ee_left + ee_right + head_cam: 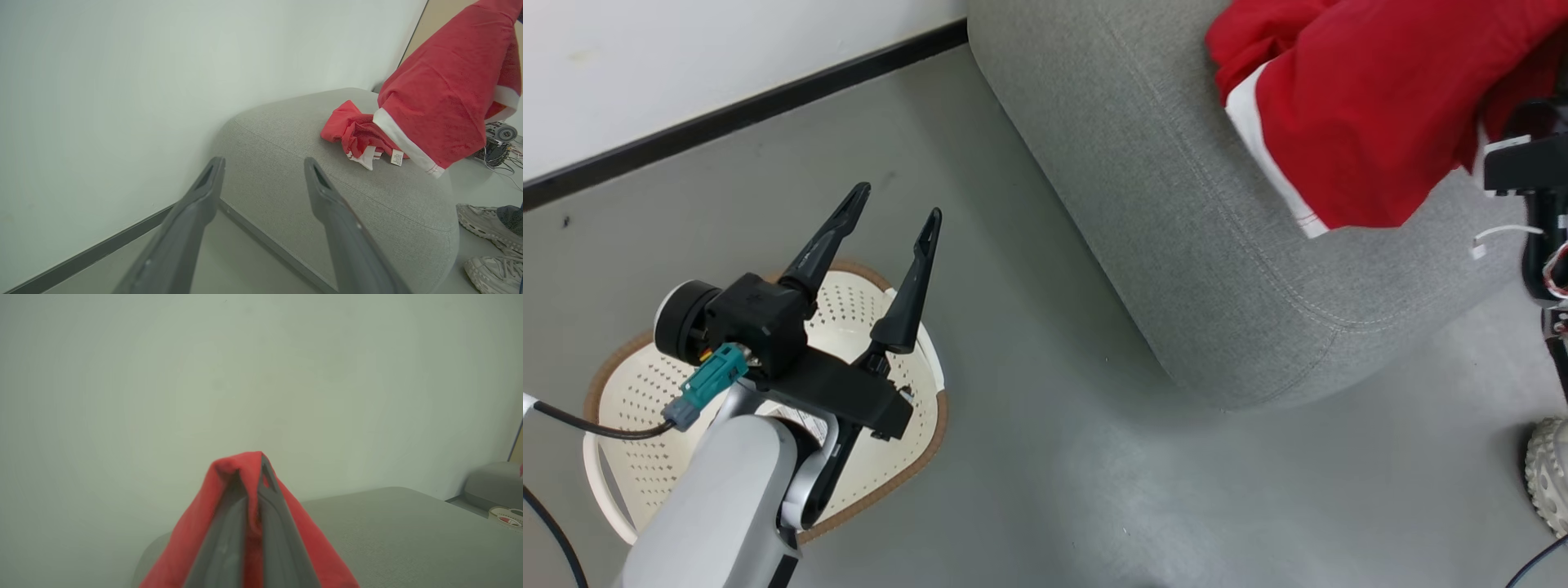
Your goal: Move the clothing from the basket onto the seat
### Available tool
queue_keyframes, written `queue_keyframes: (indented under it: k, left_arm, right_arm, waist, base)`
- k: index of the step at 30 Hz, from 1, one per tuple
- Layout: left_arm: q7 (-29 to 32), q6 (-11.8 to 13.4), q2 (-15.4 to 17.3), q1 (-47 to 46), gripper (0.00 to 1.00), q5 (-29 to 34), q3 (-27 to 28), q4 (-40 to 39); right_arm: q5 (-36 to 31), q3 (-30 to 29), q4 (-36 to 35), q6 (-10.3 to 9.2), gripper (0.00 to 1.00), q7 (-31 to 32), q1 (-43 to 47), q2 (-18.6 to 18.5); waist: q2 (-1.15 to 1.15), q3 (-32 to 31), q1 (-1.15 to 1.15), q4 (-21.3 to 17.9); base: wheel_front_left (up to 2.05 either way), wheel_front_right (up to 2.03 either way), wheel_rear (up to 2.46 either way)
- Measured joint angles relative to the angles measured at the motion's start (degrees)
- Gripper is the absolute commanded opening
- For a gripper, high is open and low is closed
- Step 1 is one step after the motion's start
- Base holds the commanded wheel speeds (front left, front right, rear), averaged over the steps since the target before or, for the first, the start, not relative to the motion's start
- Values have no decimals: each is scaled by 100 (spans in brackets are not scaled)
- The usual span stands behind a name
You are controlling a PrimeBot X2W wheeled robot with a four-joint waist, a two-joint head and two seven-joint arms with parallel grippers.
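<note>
My left gripper (897,204) hangs open and empty above the basket (645,408), a cream perforated tub with a brown rim standing on the floor at lower left. Its spread fingers (327,196) point toward the seat (286,134), a light grey sofa. One red garment of the clothing (355,134), with white trim and a small label, lies crumpled on the seat. A second red garment (1356,106) hangs over the seat's right part. My right gripper (257,477) is shut on the top of that hanging garment, which drapes down both sides of the fingers.
A white wall with a black baseboard (743,106) runs behind the basket and the seat (1160,204). Grey floor lies between them. A person's pale shoes (482,222) stand by the seat's near corner, with loose wires (498,151) beyond.
</note>
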Motion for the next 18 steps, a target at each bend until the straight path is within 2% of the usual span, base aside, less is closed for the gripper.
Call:
queue_keyframes:
  k: [10,18]
  left_arm:
    - [94,-55,168,-8,100,7,-2,-144]
    - [144,-60,309,-8,100,7,26,-232]
  right_arm:
    - [-76,-858,-25,-5,0,0,-14,-208]
    - [-181,-1469,85,-7,0,-1,-269,-235]
  waist:
    - [0,430,0,128]
    - [0,753,0,262]
  base:
    - [0,0,0]
    - [0,0,0]
